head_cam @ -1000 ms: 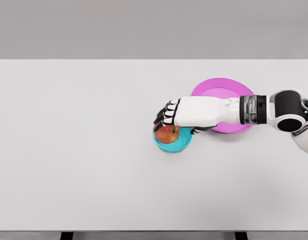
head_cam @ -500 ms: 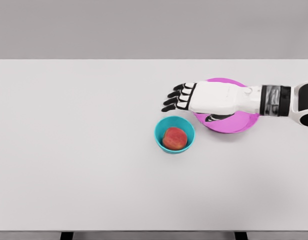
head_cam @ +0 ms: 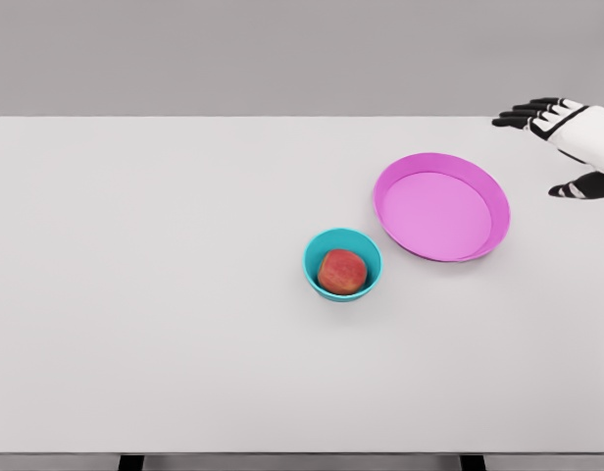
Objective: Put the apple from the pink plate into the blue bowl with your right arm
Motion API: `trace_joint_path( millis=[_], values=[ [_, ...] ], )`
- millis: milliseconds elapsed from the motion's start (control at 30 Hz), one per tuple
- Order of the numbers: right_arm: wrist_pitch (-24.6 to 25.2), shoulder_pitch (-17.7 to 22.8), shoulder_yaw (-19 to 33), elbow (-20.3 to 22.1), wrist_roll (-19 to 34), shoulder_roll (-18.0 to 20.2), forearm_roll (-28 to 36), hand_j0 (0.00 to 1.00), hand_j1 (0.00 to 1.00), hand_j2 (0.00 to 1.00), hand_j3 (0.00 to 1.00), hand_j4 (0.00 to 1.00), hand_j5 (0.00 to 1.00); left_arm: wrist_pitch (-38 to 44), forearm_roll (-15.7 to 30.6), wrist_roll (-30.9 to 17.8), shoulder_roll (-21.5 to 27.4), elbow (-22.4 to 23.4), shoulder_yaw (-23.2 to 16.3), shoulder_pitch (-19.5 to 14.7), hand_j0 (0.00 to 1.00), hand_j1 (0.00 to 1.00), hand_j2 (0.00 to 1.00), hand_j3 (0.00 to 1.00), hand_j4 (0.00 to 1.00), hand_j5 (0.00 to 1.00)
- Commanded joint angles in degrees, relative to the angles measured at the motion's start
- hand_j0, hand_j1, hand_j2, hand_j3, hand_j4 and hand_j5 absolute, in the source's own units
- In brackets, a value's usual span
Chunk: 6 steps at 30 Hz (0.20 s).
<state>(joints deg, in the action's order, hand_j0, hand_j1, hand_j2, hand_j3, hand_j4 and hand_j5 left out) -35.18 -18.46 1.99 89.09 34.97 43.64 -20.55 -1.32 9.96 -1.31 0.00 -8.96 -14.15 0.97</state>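
Note:
A red apple (head_cam: pixel 342 272) lies inside the small blue bowl (head_cam: pixel 318 245) near the middle of the white table. To its upper right sits the pink plate (head_cam: pixel 441 206), with nothing on it. My right hand (head_cam: pixel 557 147) shows at the far right edge, above and to the right of the plate, with its fingers spread and holding nothing. It is well apart from both bowl and plate. The left arm does not show in the head view.
The white table (head_cam: pixel 165 294) fills most of the view, its far edge running along the top against a grey wall and its front edge near the bottom of the picture.
The right hand let go of the apple into the blue bowl, then pulled back up and to the right, past the pink plate, to the picture's right edge.

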Motion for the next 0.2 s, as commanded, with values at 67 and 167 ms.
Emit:
trace_joint_path(
  millis=[67, 167],
  values=[
    [0.2, 0.7, 0.6, -0.4, 0.0, -3.4, 0.2, 1.00, 1.00, 1.00, 1.00, 1.00, 1.00, 0.0, 0.0, 0.0, 0.0, 0.0, 0.0, 0.0, 1.00, 1.00, 1.00, 1.00, 1.00, 1.00],
    [0.2, 1.3, 0.6, -0.3, 0.0, -3.6, 0.2, 1.00, 1.00, 1.00, 1.00, 1.00, 1.00, 0.0, 0.0, 0.0, 0.0, 0.0, -0.2, 0.0, 1.00, 1.00, 1.00, 1.00, 1.00, 1.00]
  ],
)
